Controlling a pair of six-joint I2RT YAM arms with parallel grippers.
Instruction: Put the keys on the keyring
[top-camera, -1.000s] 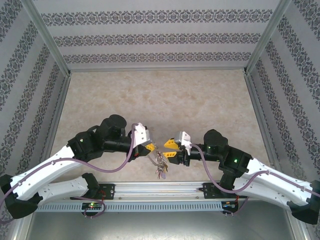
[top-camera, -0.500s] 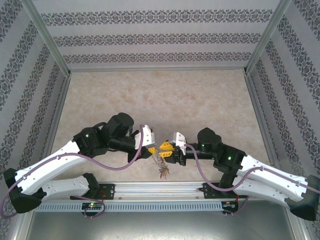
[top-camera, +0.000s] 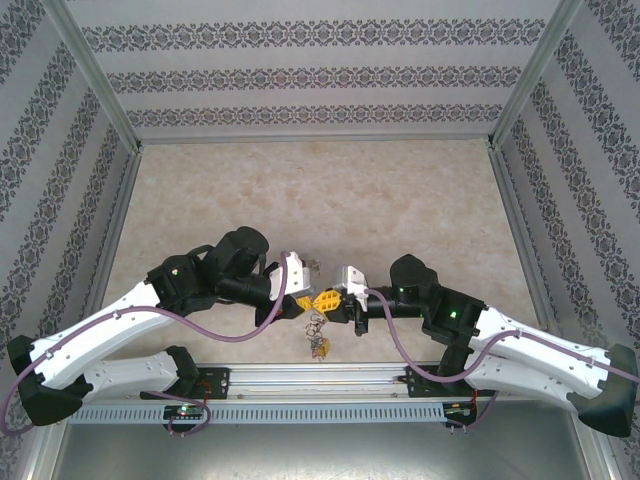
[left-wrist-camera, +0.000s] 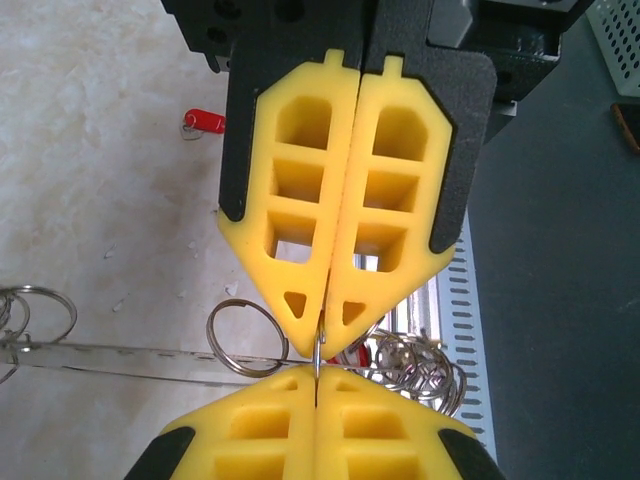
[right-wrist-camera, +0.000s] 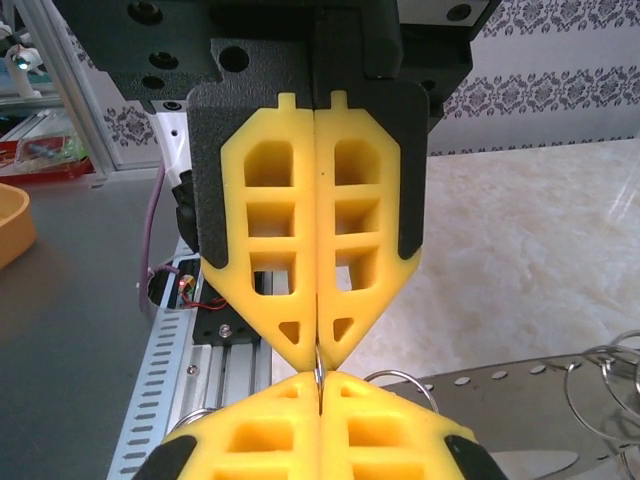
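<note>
My left gripper (top-camera: 312, 298) (left-wrist-camera: 316, 378) and right gripper (top-camera: 334, 300) (right-wrist-camera: 318, 385) meet tip to tip above the table's near edge. Both are shut on one thin silvery ring (left-wrist-camera: 318, 345) (right-wrist-camera: 318, 362) that stands edge-on between them. That ring belongs to the keyring (top-camera: 318, 332), whose flat grey strip (left-wrist-camera: 110, 360) (right-wrist-camera: 560, 392) carries more silvery rings (left-wrist-camera: 420, 362) (right-wrist-camera: 600, 385) and hangs below the grippers. A key with a red tag (left-wrist-camera: 205, 121) lies loose on the table beyond the right gripper's body.
The aluminium rail and slotted cable duct (top-camera: 300, 385) (left-wrist-camera: 462, 330) run just under the grippers. Purple cables (top-camera: 220, 335) loop from both arms. Patterned walls (top-camera: 320, 75) close the table's back and sides, and the marble tabletop (top-camera: 320, 195) stretches behind the arms.
The right gripper has come in to the left and shut on the ring next to the left gripper's tips. The left arm shifted slightly right with the keyring.
</note>
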